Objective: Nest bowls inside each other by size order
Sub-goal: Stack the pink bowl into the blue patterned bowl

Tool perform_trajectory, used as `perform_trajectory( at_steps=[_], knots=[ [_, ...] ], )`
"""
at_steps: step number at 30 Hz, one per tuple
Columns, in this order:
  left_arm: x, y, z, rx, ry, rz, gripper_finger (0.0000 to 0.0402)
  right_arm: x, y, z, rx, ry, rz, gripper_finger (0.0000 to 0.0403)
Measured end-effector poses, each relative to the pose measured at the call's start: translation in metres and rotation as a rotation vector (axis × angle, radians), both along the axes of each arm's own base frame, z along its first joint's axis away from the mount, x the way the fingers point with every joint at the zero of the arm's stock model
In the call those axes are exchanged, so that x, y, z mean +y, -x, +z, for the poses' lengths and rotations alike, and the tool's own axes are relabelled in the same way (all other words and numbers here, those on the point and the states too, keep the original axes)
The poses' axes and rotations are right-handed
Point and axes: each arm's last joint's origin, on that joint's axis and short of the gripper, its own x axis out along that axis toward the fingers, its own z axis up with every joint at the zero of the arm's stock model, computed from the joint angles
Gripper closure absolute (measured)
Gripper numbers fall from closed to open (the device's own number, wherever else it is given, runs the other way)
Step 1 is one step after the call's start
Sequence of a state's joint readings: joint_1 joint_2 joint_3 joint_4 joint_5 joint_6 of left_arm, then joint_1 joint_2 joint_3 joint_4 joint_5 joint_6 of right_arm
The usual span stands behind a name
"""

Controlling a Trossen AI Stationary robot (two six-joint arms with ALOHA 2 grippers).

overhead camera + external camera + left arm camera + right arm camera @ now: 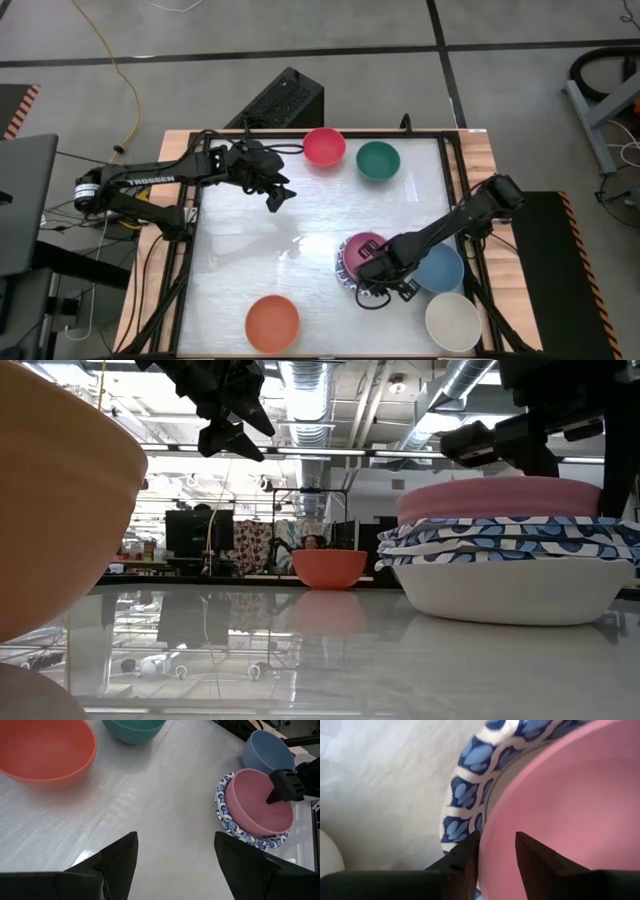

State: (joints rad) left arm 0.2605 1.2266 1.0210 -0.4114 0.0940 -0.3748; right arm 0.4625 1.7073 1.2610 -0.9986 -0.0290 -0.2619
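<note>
So far: my right hand [495, 852] is open around the pink bowl's [364, 247] rim, seated in the patterned bowls [510, 550]. Left hand [279, 198] released, well apart. Blue [442, 268], cream [453, 320], orange [272, 323], red [324, 146], teal [378, 160] unnested.

In the high view the right hand [378, 283] covers the lower edge of the pink bowl [365, 247], and the patterned bowls [342, 268] under it show only as a sliver of blue-and-white rim at its left. How many lie stacked there cannot be counted from above.

In the low view the orange bowl [55, 490] is blurred and cut off by the left edge.

The right wrist view shows only part of the pink bowl's rim, cut off at the right and top.

In the left wrist view the red bowl [45, 750] is cut by the upper left edge and the teal bowl [134, 730] by the top.
</note>
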Motion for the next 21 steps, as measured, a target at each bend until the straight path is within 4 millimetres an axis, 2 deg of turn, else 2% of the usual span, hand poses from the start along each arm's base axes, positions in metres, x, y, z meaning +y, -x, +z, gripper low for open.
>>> perform_trajectory(
  at_steps=[11, 14, 19, 21],
  knots=[
    [0.000, 0.000, 0.000, 0.002, -0.011, -0.008, 0.0150, -0.010, 0.011, 0.038, -0.139, -0.066, -0.040, 0.0264],
    [0.000, 0.000, 0.000, 0.002, -0.014, -0.009, 0.0150, -0.022, 0.009, 0.045, -0.180, -0.064, -0.085, 0.0291],
    [0.000, 0.000, 0.000, 0.002, -0.013, -0.009, 0.0150, -0.045, -0.003, 0.042, -0.177, -0.054, -0.167, 0.0376],
    [0.000, 0.000, 0.000, 0.002, -0.013, -0.009, 0.0150, -0.052, -0.008, 0.040, -0.180, -0.063, -0.174, 0.0392]
  ],
)
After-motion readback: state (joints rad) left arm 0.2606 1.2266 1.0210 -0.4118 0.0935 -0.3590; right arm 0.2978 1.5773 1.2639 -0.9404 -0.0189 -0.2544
